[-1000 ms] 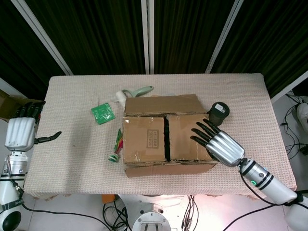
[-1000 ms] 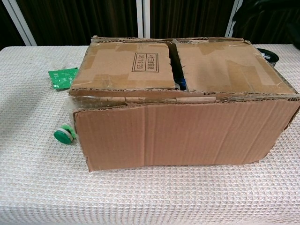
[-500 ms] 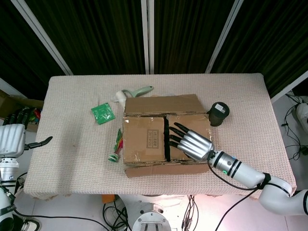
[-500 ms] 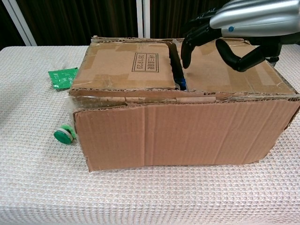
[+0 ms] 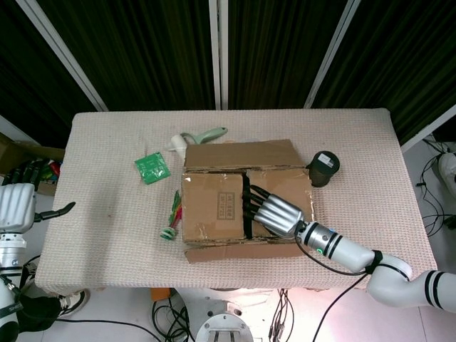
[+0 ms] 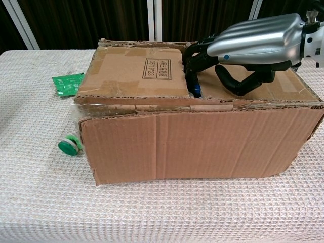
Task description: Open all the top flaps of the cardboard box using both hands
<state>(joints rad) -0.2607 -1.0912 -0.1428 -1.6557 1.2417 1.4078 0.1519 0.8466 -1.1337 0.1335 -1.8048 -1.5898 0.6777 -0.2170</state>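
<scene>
Your right hand (image 6: 253,43) hooks curled fingertips into the cardboard box (image 6: 202,136) seam, gripping nothing; left hand (image 5: 18,203) hangs spread, empty.

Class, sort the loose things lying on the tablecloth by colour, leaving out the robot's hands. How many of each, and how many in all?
Brown: 1, the cardboard box
Green: 2, the flat packet and the tube with a green cap
Pale green and white: 1, the handheld device behind the box
Black: 1, the round container
Total: 5

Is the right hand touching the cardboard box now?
Touching. In the chest view, the right hand has its fingertips dipped into the gap between the cardboard box's top flaps.
</scene>
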